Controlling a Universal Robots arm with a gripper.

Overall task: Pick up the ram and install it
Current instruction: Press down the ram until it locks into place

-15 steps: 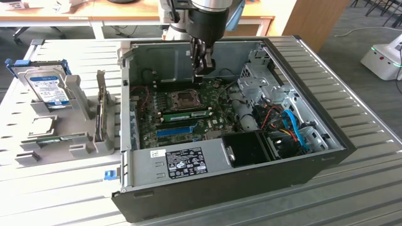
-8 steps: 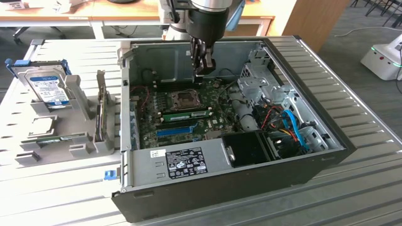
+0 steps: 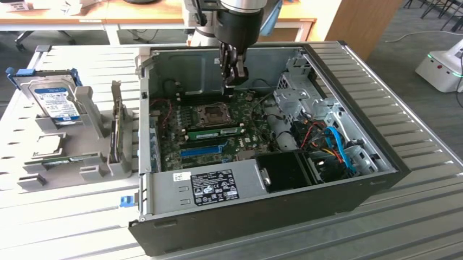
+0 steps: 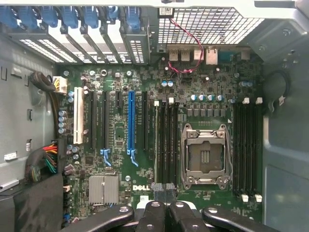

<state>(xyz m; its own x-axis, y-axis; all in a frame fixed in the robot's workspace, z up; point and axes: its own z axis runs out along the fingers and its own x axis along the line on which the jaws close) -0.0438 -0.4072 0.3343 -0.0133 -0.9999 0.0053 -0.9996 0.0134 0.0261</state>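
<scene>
The ram is a narrow green stick standing in a slot of the motherboard, just beside the CPU socket. In the wrist view its thin pale edge runs along the slot nearest the blue slot, next to several black slots. My gripper hangs inside the open computer case, above the board's far side and clear of the ram. Its fingertips are pressed together with nothing between them.
A grey parts rack on the exterior view's left holds a hard drive, an upright card and a small green board. The drive cage, cables and a black fan shroud crowd the case's right side.
</scene>
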